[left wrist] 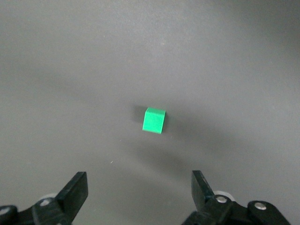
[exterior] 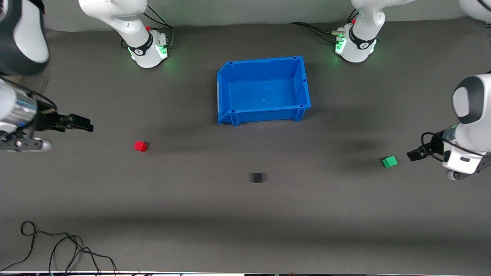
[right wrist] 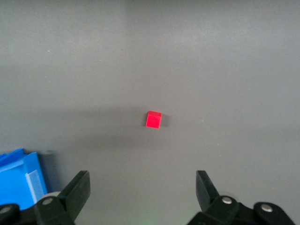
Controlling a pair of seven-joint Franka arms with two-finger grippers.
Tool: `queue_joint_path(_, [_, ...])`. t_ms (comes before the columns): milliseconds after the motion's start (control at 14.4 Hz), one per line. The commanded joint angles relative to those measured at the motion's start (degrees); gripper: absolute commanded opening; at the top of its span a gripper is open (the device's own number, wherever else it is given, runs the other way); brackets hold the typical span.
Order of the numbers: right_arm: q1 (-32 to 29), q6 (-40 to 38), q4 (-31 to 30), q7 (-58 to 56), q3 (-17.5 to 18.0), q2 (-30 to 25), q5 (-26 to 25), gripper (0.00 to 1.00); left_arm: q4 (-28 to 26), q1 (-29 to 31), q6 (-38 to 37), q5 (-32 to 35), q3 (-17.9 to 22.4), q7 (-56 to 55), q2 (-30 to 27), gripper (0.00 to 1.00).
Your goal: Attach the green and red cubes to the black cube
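Note:
The red cube (exterior: 140,146) (right wrist: 153,120) rests on the grey mat toward the right arm's end. The green cube (exterior: 389,161) (left wrist: 153,120) sits toward the left arm's end. Between them, a little nearer the front camera, lies the black cube (exterior: 257,177), apart from both. My left gripper (exterior: 412,155) (left wrist: 139,185) hangs open over the mat just short of the green cube, nothing between its fingers. My right gripper (exterior: 86,124) (right wrist: 143,185) is open and empty too, over the mat a fair way from the red cube.
A blue bin (exterior: 264,114) with nothing in it stands on the mat between the two arm bases, farther from the front camera than the cubes. Loose black cables (exterior: 57,249) lie at the table's near edge toward the right arm's end.

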Motion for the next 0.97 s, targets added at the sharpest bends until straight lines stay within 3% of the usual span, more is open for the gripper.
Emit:
queue_joint_path(0, [0.3, 7.7, -7.9, 1.5, 0.1, -1.4, -0.1, 1.0, -1.3, 0.2, 5.8, 1.1, -0.1, -3.1, 3.3, 0.96])
queue_joint_path(139, [0.2, 13.1, -12.6, 1.6, -0.2, -1.7, 0.9, 1.0, -1.0, 0.0, 8.2, 2.5, -0.1, 0.0, 7.4, 0.89])
queue_joint_path(417, [0.3, 26.9, -23.4, 1.5, -0.3, -1.6, 3.6, 1.0, -0.7, 0.3, 11.8, 5.0, -0.2, 13.1, 11.6, 0.9])
queue_joint_path(626, [0.3, 38.4, -30.4, 1.6, -0.3, 0.5, 3.6, 0.99, -1.0, 1.4, 12.9, 4.7, -0.5, 13.7, 13.5, 0.9])
queue_joint_path(696, [0.3, 41.0, -31.9, 1.6, -0.3, 1.5, 3.6, 1.0, -1.3, 1.2, 11.6, 4.7, -0.5, 13.7, 13.2, 0.88])
queue_joint_path(835, [0.3, 44.5, -33.9, 1.6, -0.3, 3.2, 4.9, 1.0, -1.7, 1.7, 9.0, 4.5, -0.6, 13.9, 12.2, 0.74])
queue_joint_path(904, [0.3, 46.6, -34.7, 1.6, -0.3, 4.1, 5.9, 1.0, -1.5, 1.6, 9.4, 3.4, -0.6, 13.3, 12.7, 0.74])
